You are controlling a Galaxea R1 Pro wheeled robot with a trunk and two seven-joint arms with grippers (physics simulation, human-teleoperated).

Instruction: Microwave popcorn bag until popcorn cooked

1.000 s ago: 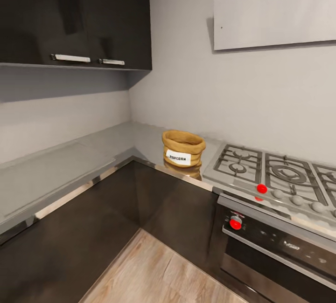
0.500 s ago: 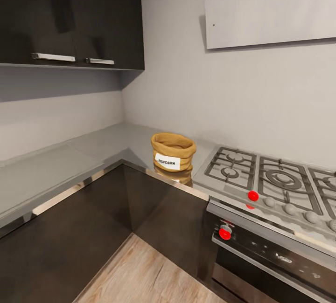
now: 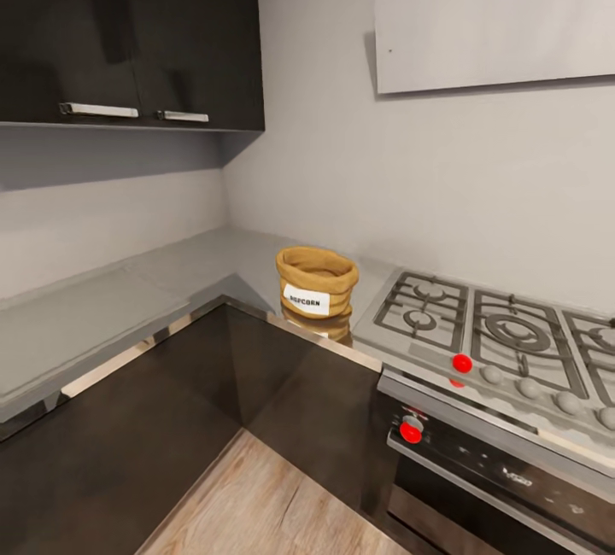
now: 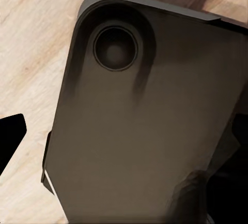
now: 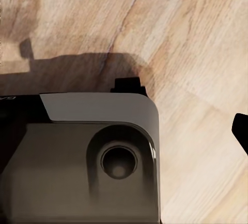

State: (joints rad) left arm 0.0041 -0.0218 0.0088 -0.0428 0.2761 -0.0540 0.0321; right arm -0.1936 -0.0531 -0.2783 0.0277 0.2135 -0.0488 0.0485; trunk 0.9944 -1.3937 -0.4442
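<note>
Popcorn bag [image 3: 316, 283] sits on countertop [image 3: 102, 316], just beside gas hob [image 3: 500, 337].

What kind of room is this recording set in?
A home kitchen, by the look of it: a gas hob with red knobs above an oven, dark wall cabinets, and an L-shaped steel countertop carrying a popcorn bag.

Soft, even light fills the kitchen; the render is slightly blurred throughout. The tabletop [image 3: 128, 299] edge gleams, mirroring the popcorn bag [image 3: 316, 282]. A dim band lies under the wall cabinets [image 3: 128, 26]. Soft shadows cross the wood floor [image 5: 196, 53].
</note>
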